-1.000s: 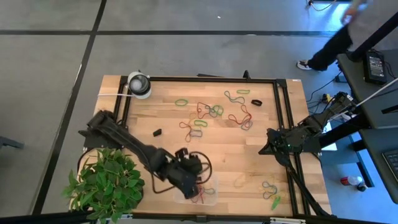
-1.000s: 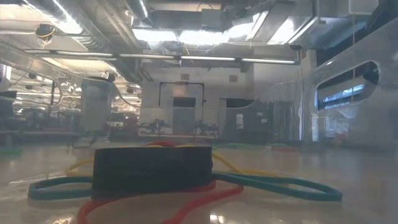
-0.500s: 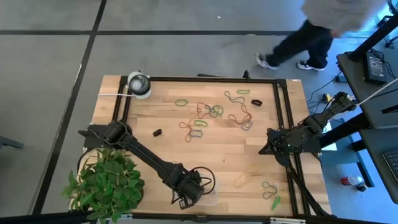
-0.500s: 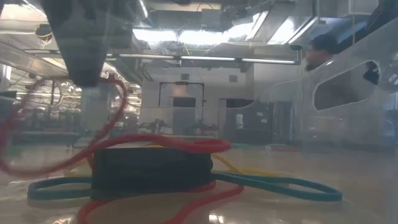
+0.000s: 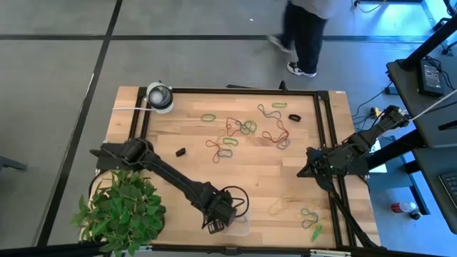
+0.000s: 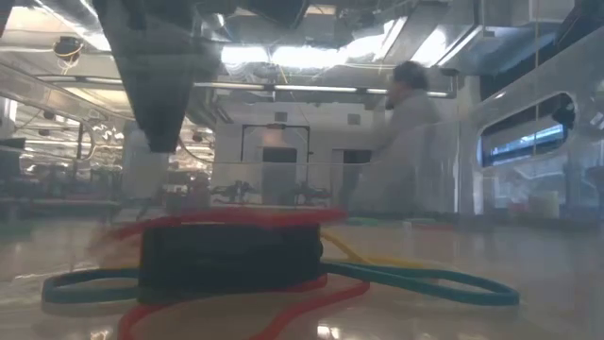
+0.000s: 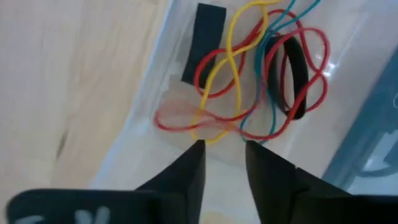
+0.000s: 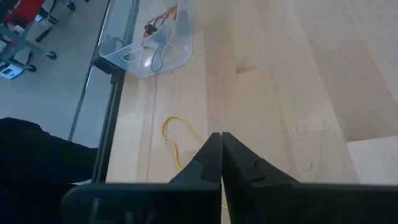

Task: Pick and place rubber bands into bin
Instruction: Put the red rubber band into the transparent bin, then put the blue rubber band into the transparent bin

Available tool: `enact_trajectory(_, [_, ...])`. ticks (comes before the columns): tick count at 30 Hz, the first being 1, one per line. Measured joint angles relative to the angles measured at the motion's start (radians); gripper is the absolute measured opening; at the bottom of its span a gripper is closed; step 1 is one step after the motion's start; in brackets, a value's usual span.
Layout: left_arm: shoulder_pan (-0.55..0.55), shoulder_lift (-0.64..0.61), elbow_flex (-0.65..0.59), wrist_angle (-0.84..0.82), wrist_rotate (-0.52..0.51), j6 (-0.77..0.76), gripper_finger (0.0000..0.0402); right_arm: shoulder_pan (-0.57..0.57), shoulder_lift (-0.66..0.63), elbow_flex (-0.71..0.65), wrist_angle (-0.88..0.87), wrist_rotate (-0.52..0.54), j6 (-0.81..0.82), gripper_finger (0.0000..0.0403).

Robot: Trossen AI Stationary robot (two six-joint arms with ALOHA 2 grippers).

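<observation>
The clear bin [image 5: 241,218] stands at the table's near edge and holds a tangle of red, yellow, teal and black rubber bands [image 7: 261,74]. A red band [image 7: 180,118] lies on the pile, blurred. My left gripper [image 7: 222,148] hangs open just above the bin [image 7: 147,106], with nothing between its fingers; in the high view it [image 5: 214,225] is at the bin's left end. More rubber bands [image 5: 246,128] lie scattered on the far half of the table. My right gripper [image 8: 221,135] waits shut at the table's right edge [image 5: 305,168].
A potted plant [image 5: 121,210] crowds the near left corner. A round white-and-grey object [image 5: 160,96] sits at the far left. Loose bands [image 5: 308,218] and a yellow one [image 8: 177,140] lie near the right front. A person [image 5: 303,28] walks beyond the far edge.
My left gripper has come down over the bin and let go of a red band. Half a second ago the band hung from its fingers; now it has fallen onto the black band and the rest of the pile in the bin.
</observation>
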Motion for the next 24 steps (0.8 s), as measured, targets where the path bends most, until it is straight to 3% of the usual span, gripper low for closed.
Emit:
enact_trajectory(6, [0.042,-0.064,0.000,-0.018,-0.028,0.064,0.0113,0.000,0.001,0.000,0.006,0.000,0.000,0.0003])
enact_trajectory(9, [0.076,-0.109,0.000,-0.032,-0.045,0.121,0.0076,0.000,0.002,0.000,0.042,0.000,0.011,0.0003])
enact_trajectory(12, [0.109,-0.158,0.000,-0.020,-0.098,0.279,0.0018,0.000,0.022,0.000,0.112,0.016,0.026,0.0003])
enact_trajectory(15, [0.140,-0.203,-0.014,-0.010,-0.179,0.432,0.0004,-0.001,0.058,0.000,0.216,0.076,-0.031,0.0003])
enact_trajectory(20, [0.221,-0.346,-0.222,0.148,-0.157,0.604,0.0002,-0.012,0.188,0.003,0.401,0.235,-0.150,0.0002])
enact_trajectory(24, [0.304,-0.511,-0.485,0.349,-0.091,0.646,0.0002,-0.064,0.337,0.058,0.418,0.260,-0.158,0.0002])
